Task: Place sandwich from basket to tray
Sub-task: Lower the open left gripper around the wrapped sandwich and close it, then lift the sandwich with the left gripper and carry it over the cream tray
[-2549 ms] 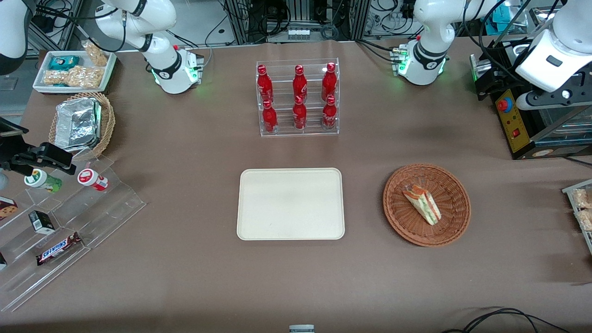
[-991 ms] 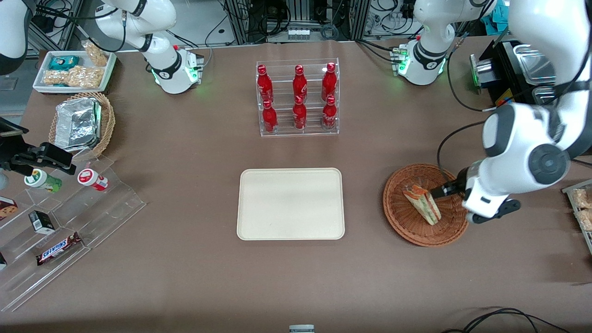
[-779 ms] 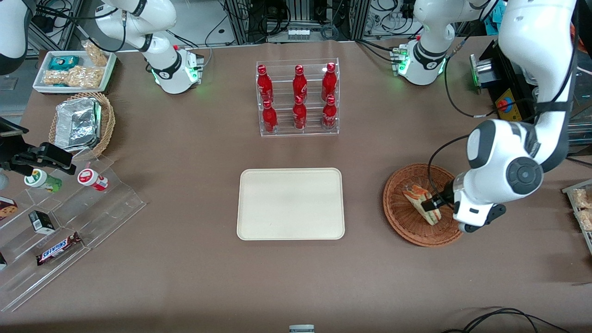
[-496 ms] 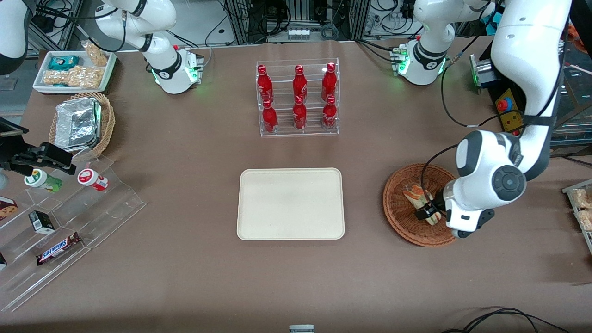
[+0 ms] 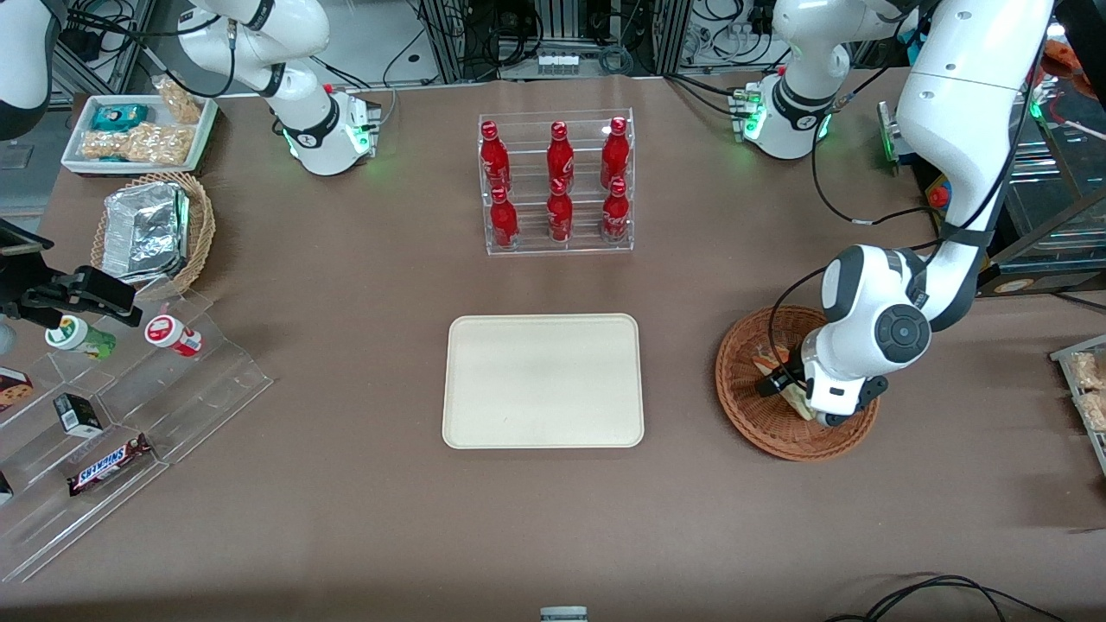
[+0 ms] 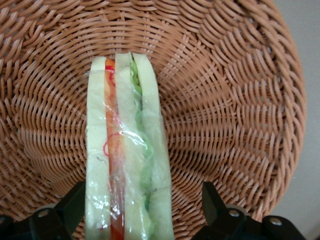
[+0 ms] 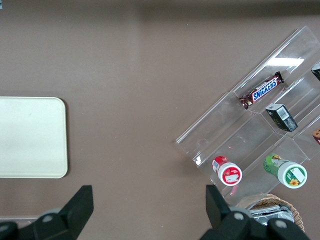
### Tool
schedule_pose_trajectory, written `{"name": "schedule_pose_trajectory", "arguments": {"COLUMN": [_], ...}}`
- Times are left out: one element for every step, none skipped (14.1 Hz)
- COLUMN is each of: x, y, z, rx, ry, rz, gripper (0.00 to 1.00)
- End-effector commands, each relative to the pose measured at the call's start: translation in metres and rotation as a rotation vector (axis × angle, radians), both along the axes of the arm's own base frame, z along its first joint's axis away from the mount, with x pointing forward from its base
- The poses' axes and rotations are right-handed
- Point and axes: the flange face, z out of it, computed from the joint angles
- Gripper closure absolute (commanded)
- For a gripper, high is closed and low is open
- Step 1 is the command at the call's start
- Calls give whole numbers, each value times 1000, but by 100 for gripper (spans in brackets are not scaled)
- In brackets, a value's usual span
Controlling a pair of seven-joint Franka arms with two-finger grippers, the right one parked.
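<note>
The sandwich [image 5: 765,358], a wrapped wedge with white bread and green and orange layers, lies in the reddish-brown wicker basket [image 5: 743,410]. My left gripper [image 5: 782,386] is down inside the basket, open, with one finger on each side of the sandwich. In the left wrist view the sandwich [image 6: 127,165] runs between the two dark fingers [image 6: 212,200]. One finger is close against the bread, the other stands apart from it, over the basket weave [image 6: 240,100]. The arm hides the middle of the sandwich in the front view. The cream tray [image 5: 543,380] lies empty beside the basket and also shows in the right wrist view [image 7: 30,137].
A clear rack of red bottles [image 5: 557,186] stands farther from the camera than the tray. Toward the parked arm's end are a clear stepped snack stand [image 5: 130,406], a tan basket with foil packs [image 5: 155,229] and a white snack tray [image 5: 138,130].
The left arm swung in from the table's end and came down over the basket. Its open gripper moved onto the sandwich and now straddles it. The sandwich has not moved.
</note>
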Motion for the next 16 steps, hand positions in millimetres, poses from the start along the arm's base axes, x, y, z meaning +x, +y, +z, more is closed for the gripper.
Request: {"name": "schedule_pose_trajectory", "arguments": {"x": [-4, -2, 0, 1, 1, 0, -2, -4, -9, -11, -15, -21, -24, -31, -36, -37], "y": [4, 4, 5, 5, 3, 0, -3, -13, -30, -48, -70, -101, -127, -159, -189, -218], "z": [11, 15, 21, 29, 40, 52, 67, 87, 104, 123, 139, 153, 163, 162, 159, 157], "rx": [12, 16, 18, 19, 22, 27, 34, 39, 40, 38, 36, 29, 19, 6, -8, -27], "ry": [-14, -15, -19, -32, -37, -34, -23, -18, -11, -5, 5, 15, 5, -2, -8, -15], "rz": [28, 47, 54, 32, 6, -9, -24, -52, -115, -180, -235, -298, -357, -431, -494, -547], "gripper": [70, 88, 92, 92, 92, 92, 92, 92, 92, 92, 92, 93, 93, 93, 93, 92]}}
